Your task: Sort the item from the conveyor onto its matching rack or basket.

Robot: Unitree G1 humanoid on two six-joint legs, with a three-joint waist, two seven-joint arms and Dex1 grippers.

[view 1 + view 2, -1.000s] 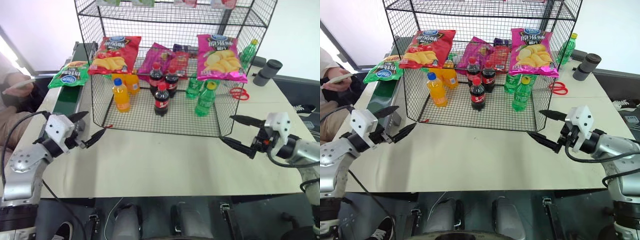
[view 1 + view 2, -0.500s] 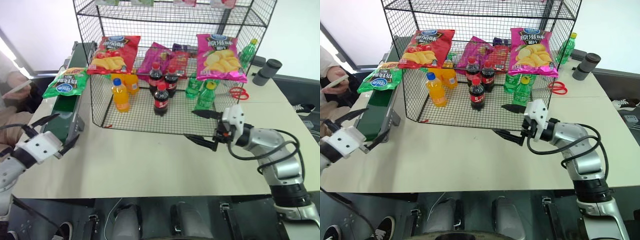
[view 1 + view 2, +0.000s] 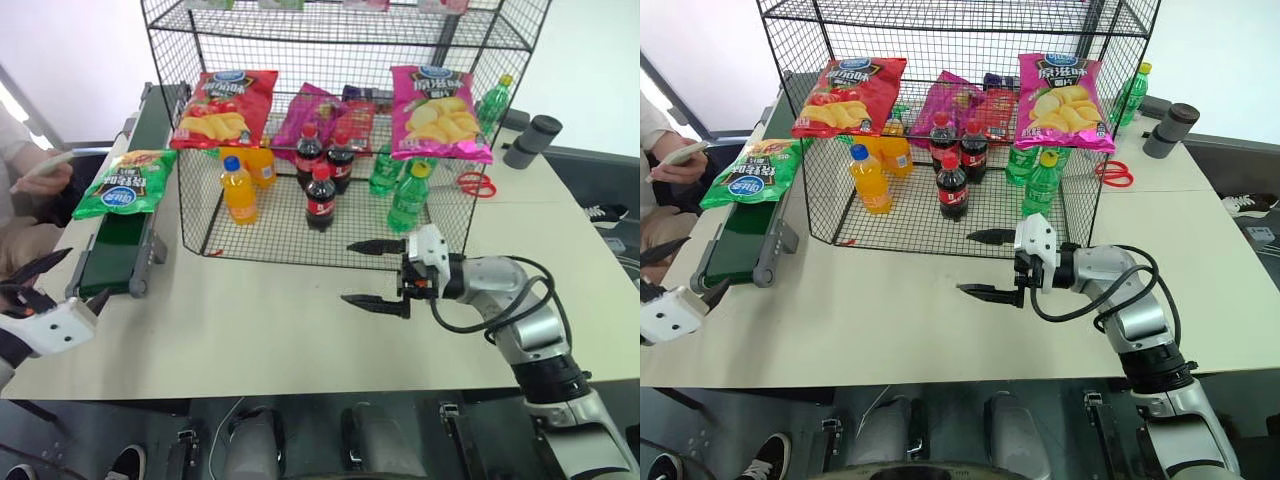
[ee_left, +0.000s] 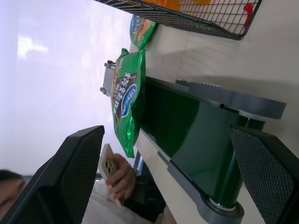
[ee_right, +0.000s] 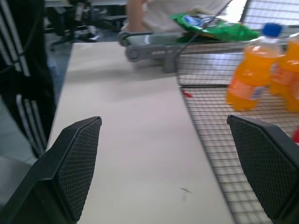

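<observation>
The right gripper (image 3: pixel 372 272) reaches toward nine o'clock, level, jaws wide and empty. The left gripper (image 3: pixel 48 280) sits low at eight o'clock, jaws spread too.

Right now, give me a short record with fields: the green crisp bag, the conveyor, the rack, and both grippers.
item: green crisp bag, lying on the belt, untouched
conveyor: dark green belt in a grey frame, left of the rack
rack: black wire-mesh shelf unit; red crisp bag and pink crisp bag hang at its front, bottles stand inside
left gripper: open, empty, near the conveyor's end
right gripper: open, empty, above the table before the rack
</observation>
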